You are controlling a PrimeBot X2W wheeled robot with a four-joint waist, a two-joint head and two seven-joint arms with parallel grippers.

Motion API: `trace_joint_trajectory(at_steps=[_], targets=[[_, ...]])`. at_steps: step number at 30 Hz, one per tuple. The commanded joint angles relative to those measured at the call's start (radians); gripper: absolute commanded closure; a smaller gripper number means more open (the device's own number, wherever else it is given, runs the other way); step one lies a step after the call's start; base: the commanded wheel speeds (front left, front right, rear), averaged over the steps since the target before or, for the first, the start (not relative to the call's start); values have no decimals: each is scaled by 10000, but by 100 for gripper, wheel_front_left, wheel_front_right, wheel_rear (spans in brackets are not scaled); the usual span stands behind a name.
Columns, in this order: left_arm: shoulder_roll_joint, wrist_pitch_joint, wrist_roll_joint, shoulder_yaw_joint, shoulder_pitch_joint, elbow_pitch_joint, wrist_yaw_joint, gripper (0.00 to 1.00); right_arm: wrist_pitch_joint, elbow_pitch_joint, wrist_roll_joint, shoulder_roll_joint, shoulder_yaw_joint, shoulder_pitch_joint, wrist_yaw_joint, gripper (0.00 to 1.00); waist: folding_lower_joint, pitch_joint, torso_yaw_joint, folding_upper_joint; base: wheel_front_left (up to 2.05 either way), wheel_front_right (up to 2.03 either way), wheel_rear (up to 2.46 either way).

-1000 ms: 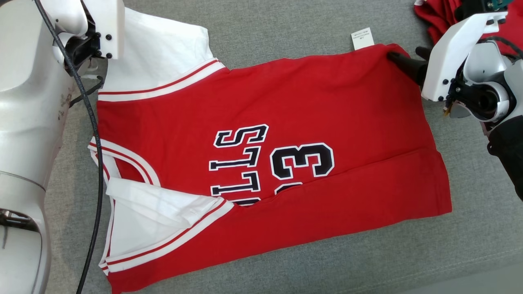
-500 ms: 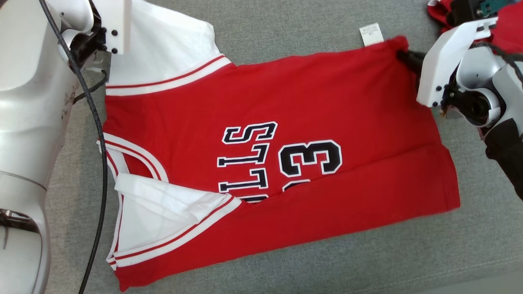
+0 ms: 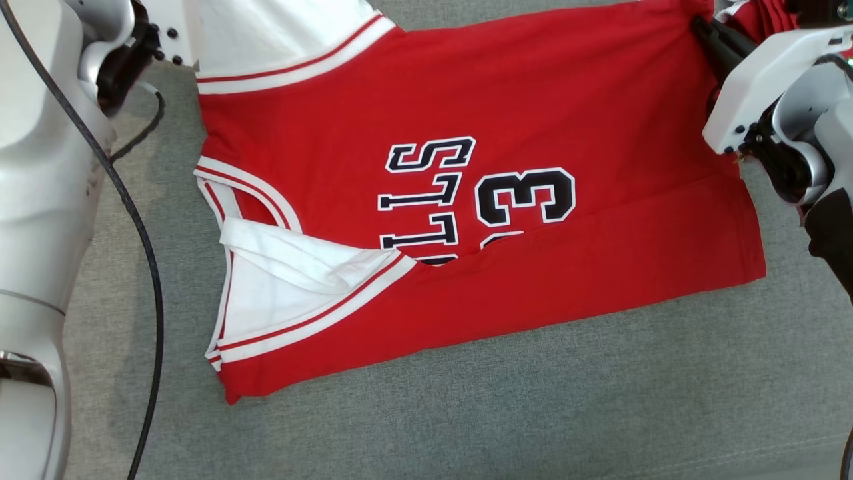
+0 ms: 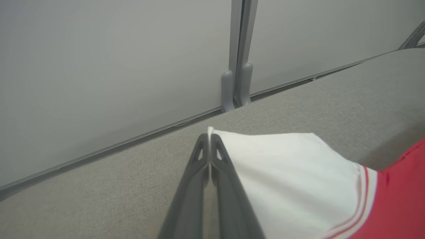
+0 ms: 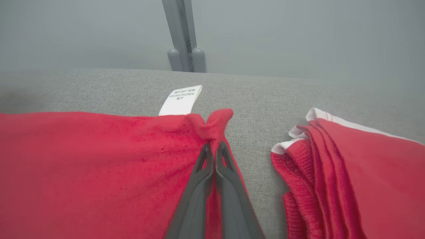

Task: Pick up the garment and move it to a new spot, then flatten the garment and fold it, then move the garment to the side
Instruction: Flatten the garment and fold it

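Observation:
The garment [image 3: 466,200] is a red basketball jersey with white sleeves and black lettering, lying sideways on the grey cushion, its near long edge folded over the print. My left gripper [image 4: 209,149] is shut on the corner of the far white sleeve [image 4: 282,172]. My right gripper [image 5: 212,149] is shut on the far hem corner of the garment [image 5: 99,159], which bunches up between the fingertips; in the head view the right gripper [image 3: 706,30] sits at that top right corner. A white care label [image 5: 181,99] pokes out past the hem.
A second red garment with white trim [image 5: 348,172] lies piled just right of my right gripper. The grey cushion [image 3: 500,413] stretches bare in front of the jersey. A grey wall and a post [image 4: 237,66] stand behind the cushion's far edge.
My right gripper has shut on the hem corner. The jersey has shifted toward the top of the head view, its far edge pulled up with both grippers; the head camera may also have moved.

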Motion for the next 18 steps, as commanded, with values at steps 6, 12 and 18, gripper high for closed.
trace_joint_trajectory(at_steps=[6, 12, 18], targets=[[146, -402, -448, -73, 842, -814, -72, 100, -447, -26, 530, -326, 548, 480, 3, 100, 0, -362, 201, 0, 0, 0, 0], [663, -728, -871, 42, 2550, -2811, 72, 100, -1056, -411, 1062, -881, 986, 1153, 3, 100, 0, -839, 405, 0, 0, 0, 0], [1312, -596, -1313, 323, 4929, -5970, 1003, 100, -1881, -1031, 1453, -1539, 1310, 1873, 3, 100, 0, -1266, 638, 0, 0, 0, 0]])
